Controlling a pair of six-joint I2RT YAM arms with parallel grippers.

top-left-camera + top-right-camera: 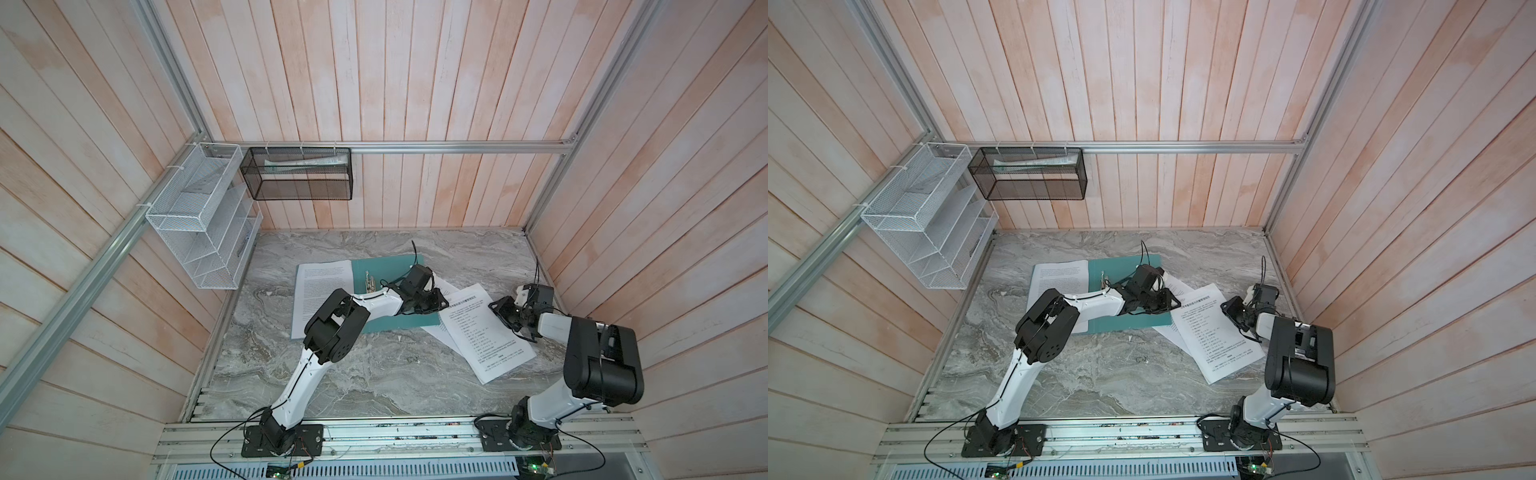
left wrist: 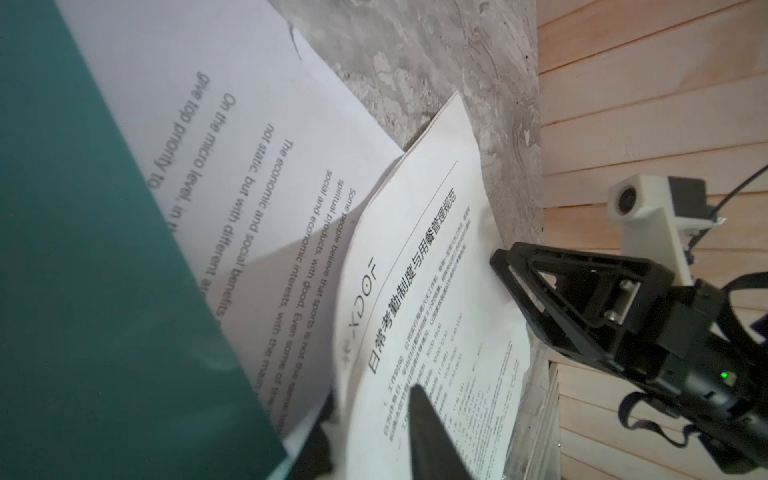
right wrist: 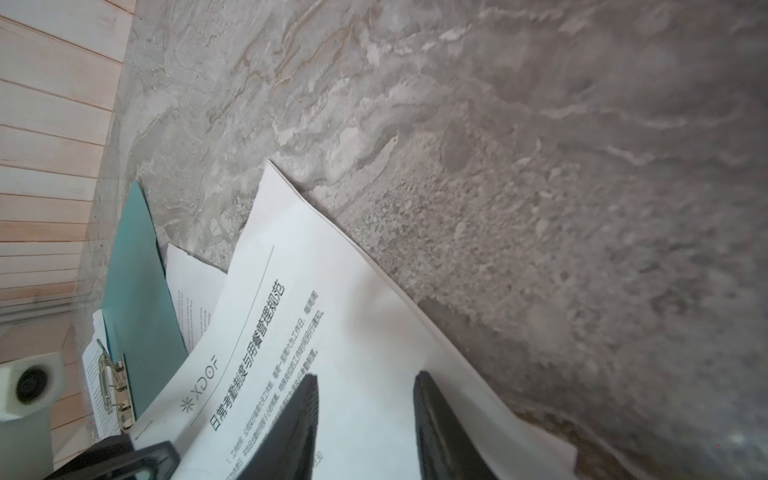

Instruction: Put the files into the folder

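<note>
The teal folder (image 1: 384,274) (image 2: 83,249) lies open on the marble table, its metal clip (image 3: 114,386) near the spine. One file (image 1: 322,291) lies at its left edge. At the right, a headed sheet (image 1: 482,340) (image 2: 436,270) (image 3: 332,291) overlaps an English-text sheet (image 2: 232,166) that runs under the folder's edge. My left gripper (image 1: 441,302) (image 2: 370,419) is closing on the headed sheet's curled corner, one finger on top and one beneath. My right gripper (image 1: 500,311) (image 3: 365,378) stands open over that sheet's far edge, with bare paper between its fingers.
A white wire rack (image 1: 199,216) and a black mesh basket (image 1: 299,174) hang on the back-left rails. A plank wall (image 1: 623,249) stands close behind the right arm. The arm bases sit on the front rail (image 1: 395,432).
</note>
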